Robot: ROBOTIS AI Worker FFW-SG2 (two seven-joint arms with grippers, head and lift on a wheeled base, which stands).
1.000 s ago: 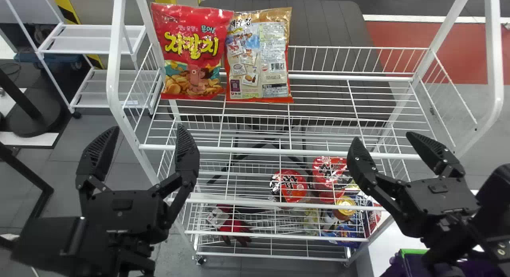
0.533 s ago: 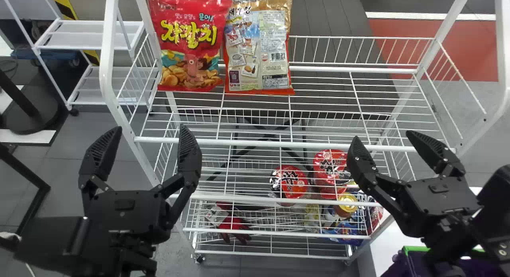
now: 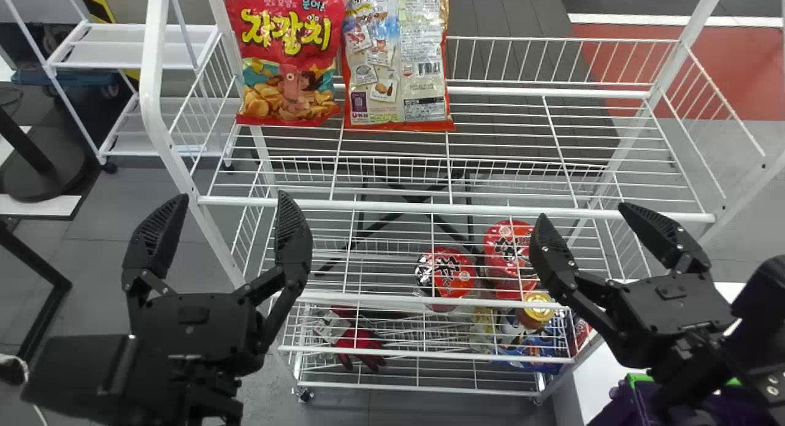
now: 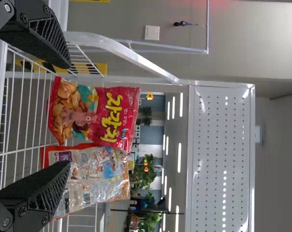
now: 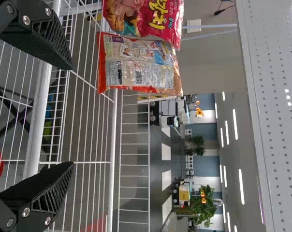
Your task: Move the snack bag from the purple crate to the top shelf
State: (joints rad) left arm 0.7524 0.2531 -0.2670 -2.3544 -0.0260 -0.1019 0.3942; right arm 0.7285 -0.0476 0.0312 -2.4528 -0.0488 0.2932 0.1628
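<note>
We see left gripper (image 3: 232, 195) and right gripper (image 3: 582, 211) with fingers apart; head view shows purple crate (image 3: 641, 377), wrist views perforated panel (image 4: 218, 145).

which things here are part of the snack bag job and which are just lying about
For the job:
- red snack bag, pale snack bag (can't tell which is meant)
- top shelf
- purple crate
- left gripper, right gripper

Lying about, lower down:
- red tubs
- gold-lidded jar
- red glove
- blue packet
</note>
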